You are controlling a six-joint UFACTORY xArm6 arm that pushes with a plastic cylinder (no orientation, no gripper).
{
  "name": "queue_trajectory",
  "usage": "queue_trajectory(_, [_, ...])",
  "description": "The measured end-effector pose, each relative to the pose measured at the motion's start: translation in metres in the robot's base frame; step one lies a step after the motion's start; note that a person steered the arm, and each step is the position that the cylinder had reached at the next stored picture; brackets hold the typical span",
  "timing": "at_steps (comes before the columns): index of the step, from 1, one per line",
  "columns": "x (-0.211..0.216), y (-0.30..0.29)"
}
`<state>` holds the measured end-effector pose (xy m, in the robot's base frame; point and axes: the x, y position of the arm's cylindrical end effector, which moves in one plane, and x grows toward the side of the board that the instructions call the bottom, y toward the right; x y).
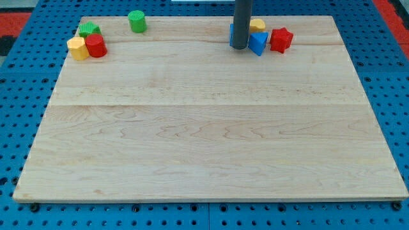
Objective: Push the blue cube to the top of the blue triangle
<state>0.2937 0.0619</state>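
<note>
My tip (239,46) stands near the view's top, right of centre, on the wooden board (211,128). The dark rod hides most of the blue cube (232,36), of which only a sliver shows at the rod's left edge. The blue triangle (258,43) lies just right of the rod, touching or nearly touching it. A yellow block (257,25) sits just above the blue triangle. A red star-shaped block (280,39) lies to the triangle's right.
At the view's top left a green star-shaped block (89,29), a yellow block (77,48) and a red block (96,46) cluster together. A green cylinder (137,21) stands near the top edge. Blue pegboard surrounds the board.
</note>
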Motion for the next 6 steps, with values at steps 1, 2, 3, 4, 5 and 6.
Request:
queue_trajectory(1, [-0.024, -0.061])
queue_trajectory(2, [-0.044, -0.014])
queue_trajectory(3, [-0.041, 0.006])
queue_trajectory(4, [-0.005, -0.080])
queue_trajectory(5, [0.030, -0.199])
queue_trajectory(6, [0.057, -0.297])
